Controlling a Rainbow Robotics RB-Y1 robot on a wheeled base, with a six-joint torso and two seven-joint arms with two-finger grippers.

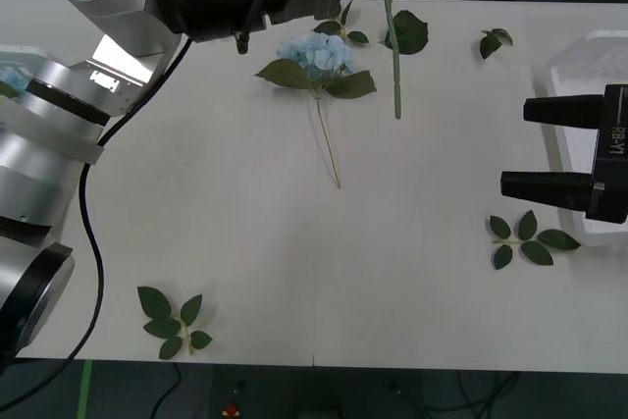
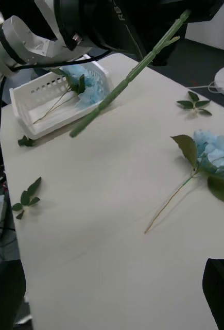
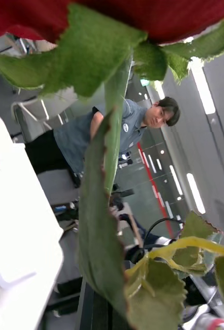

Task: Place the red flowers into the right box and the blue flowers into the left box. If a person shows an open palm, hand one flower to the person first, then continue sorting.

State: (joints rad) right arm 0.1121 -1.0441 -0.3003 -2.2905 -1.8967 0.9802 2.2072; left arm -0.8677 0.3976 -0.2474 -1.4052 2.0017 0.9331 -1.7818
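A red flower hangs in the air at the table's far edge, its deep-red head close to the left wrist camera and its green stem pointing down. My left gripper is shut on it, the fingers hidden under the black wrist. A blue flower lies on the table just left of that stem. The left box holds more blue flowers. By the right box, my right gripper hovers open with nothing in it.
Loose green leaf sprigs lie at the front left, near the right gripper and at the far right. A broad leaf sits beside the hanging stem. The table is bare white in the middle.
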